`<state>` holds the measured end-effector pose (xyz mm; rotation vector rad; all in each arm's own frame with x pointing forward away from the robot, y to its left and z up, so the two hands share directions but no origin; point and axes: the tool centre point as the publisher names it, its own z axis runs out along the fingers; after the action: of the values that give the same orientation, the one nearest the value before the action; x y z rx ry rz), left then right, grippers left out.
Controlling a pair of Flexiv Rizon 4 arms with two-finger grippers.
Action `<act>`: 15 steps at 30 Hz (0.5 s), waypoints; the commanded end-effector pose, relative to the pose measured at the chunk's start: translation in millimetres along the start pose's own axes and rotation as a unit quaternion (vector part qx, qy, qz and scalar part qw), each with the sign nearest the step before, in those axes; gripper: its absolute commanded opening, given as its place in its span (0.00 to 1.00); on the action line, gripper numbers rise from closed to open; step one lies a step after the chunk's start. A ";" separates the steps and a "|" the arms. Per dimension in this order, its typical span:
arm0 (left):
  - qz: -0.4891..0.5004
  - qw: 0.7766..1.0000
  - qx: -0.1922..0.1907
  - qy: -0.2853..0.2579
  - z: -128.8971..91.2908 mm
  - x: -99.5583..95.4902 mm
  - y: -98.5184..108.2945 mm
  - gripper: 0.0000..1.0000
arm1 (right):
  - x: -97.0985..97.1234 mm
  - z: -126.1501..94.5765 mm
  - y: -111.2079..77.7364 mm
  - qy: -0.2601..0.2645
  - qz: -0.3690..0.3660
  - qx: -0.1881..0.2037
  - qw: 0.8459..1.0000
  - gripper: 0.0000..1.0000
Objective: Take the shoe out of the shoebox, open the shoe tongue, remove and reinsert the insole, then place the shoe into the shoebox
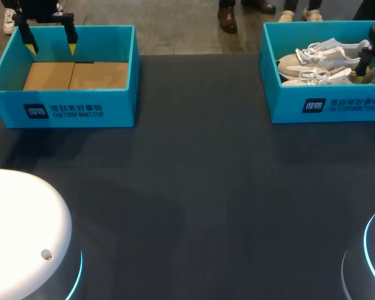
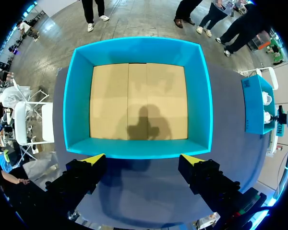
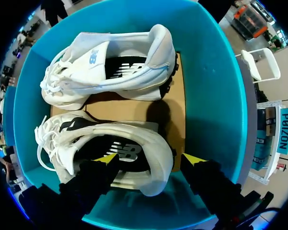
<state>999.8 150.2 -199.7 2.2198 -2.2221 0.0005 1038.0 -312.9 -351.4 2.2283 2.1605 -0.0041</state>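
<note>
Two white shoes lie side by side in the right blue shoebox [image 1: 337,107] [image 3: 216,96]. My right gripper [image 1: 362,74] [image 3: 150,158] hangs open over the heel of one shoe [image 1: 315,77] [image 3: 129,132]. One yellow tip is over that shoe's dark insole and the other is outside the heel. The second shoe [image 1: 319,53] [image 3: 110,62] lies beyond it, apart from the fingers. My left gripper [image 1: 51,47] [image 2: 143,159] is wide open above the left blue shoebox [image 1: 62,106] [image 2: 77,96], which holds only its cardboard floor.
The dark table [image 1: 194,187] stretches between the two boxes and toward the front. Both boxes stand at the far edge, one at the left, one at the right. The rounded bases of my arms show at the two front corners.
</note>
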 end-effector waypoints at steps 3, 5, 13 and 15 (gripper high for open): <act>0.000 1.000 0.000 0.000 0.2 0.1 -0.1 1.00 | -5.8 8.6 6.7 0.005 0.003 0.008 1.000 0.77; 0.000 1.000 0.000 0.000 0.2 0.1 -0.1 1.00 | -6.7 10.2 6.7 0.006 0.003 0.009 1.000 0.72; 0.000 1.000 0.000 0.000 0.2 0.1 -0.1 1.00 | -10.2 18.5 5.2 0.009 0.005 0.014 1.000 0.55; 0.000 1.000 0.000 0.000 0.2 0.1 -0.1 1.00 | -12.0 20.7 4.8 0.009 0.006 0.015 1.000 0.50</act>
<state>999.8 150.2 -199.7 2.2198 -2.2221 0.0005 1039.9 -323.7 -367.8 2.2619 2.1662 -0.0165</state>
